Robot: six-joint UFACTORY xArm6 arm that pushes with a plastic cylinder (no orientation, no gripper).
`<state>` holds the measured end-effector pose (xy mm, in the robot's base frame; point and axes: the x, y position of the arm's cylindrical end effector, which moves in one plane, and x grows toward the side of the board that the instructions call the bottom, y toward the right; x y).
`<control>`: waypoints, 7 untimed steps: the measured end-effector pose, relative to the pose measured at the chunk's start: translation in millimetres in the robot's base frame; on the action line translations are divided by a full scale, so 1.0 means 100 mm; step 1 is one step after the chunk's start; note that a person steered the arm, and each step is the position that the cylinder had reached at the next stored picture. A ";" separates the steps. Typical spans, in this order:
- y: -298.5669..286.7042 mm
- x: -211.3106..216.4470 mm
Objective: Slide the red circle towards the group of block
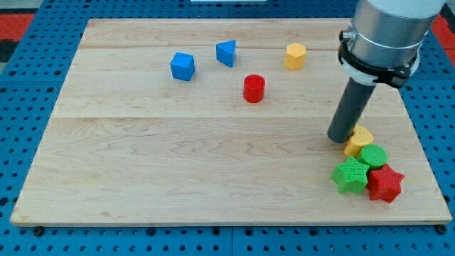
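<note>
camera view: upright red circle (254,88)

Probably a lab — wooden board (213,156) on blue pegboard (28,107)

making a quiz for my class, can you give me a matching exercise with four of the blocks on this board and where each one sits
Blocks:
1. red circle
2. blue cube
3. yellow hexagon
4. red star

Places:
A. in the cluster at the view's bottom right
B. furthest to the view's left of all blocks
C. near the view's top, right of the blue triangle
D. alone, below the blue triangle and yellow hexagon

Pairs: 1-D, 2-B, 3-C, 4-A

My tip rests beside the cluster's yellow block.
</note>
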<state>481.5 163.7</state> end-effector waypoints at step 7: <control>-1.85 -0.86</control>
<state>395.8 -20.9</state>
